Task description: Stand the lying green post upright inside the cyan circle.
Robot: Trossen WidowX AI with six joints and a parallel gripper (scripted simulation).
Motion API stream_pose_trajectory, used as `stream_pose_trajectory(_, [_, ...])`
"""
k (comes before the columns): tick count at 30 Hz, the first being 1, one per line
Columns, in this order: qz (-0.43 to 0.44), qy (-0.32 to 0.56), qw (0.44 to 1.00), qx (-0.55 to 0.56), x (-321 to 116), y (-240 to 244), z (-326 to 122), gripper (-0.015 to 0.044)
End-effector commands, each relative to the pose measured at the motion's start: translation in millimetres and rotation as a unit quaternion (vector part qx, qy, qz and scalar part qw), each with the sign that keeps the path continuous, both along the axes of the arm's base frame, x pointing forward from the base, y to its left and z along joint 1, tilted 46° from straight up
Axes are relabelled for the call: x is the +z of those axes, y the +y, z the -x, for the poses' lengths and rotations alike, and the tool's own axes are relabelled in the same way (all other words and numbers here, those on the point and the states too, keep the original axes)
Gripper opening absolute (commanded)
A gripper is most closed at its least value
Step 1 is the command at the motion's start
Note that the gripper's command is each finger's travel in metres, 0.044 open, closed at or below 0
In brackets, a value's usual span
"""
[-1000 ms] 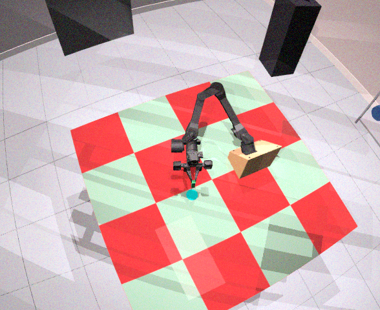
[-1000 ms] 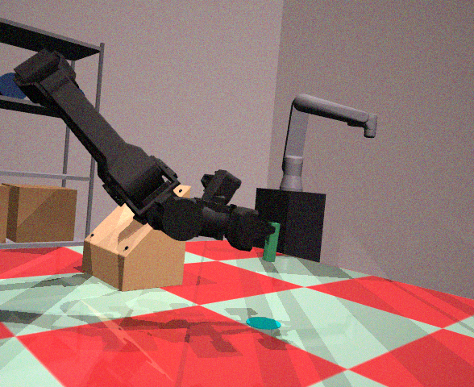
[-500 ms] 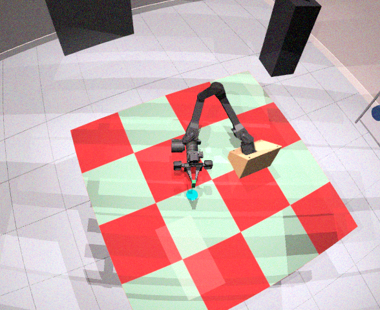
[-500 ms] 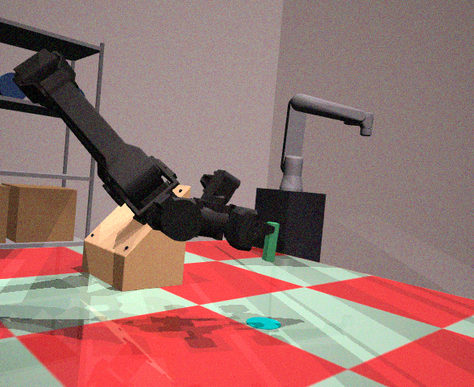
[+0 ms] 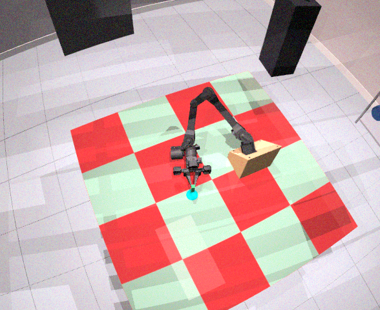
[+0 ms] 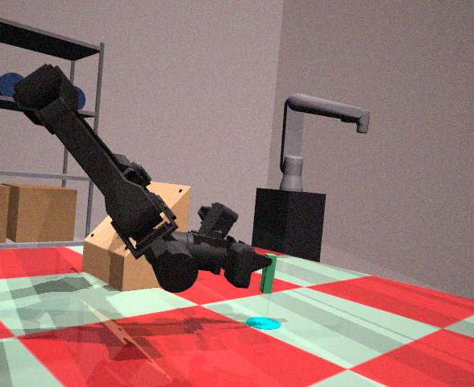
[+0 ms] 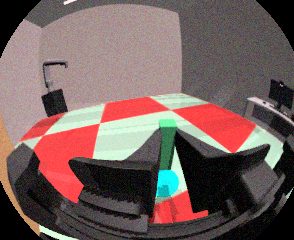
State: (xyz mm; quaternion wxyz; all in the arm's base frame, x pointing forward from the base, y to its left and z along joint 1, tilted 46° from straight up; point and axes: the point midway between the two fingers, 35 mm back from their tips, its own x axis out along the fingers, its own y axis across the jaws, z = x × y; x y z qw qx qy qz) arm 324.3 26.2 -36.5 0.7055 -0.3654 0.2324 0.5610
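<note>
One slim green rectangular post point(image 6: 268, 273), one flat cyan circle point(image 6: 263, 322), one tan wooden wedge-shaped base block point(image 6: 118, 258). Black parallel-jaw gripper point(image 6: 266, 261) clamped narrow on post, held upright in the air above circle, not touching. Red-and-pale-green checkered mat point(image 6: 354, 333); grey walls, metal shelf rack point(image 6: 89, 125) far left.

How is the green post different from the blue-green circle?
The green post is a tall stick standing upright, while the cyan circle is a flat round spot. The post is dark green; the circle is bright blue-green. The claw is pinching the post and holding it up in the air, while the circle lies on the checkered mat with nothing touching it. Both are small and plain-colored.
</note>
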Motion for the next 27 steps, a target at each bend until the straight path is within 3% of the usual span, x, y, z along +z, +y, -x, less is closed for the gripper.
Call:
stream_pose_trajectory(1, [-0.002,-0.005,1.0,0.002,-8.4,-10.2,-3.0,0.0023])
stream_pose_trajectory(13, [-0.001,0.001,1.0,-0.002,-36.7,-36.0,-6.4,0.0023])
stream_pose_trajectory(24, [-0.001,0.002,1.0,-0.002,-37.3,-36.5,-6.5,0.0023])
stream_pose_trajectory(27, [-0.001,0.002,1.0,-0.002,-37.3,-36.5,-6.5,0.0101])
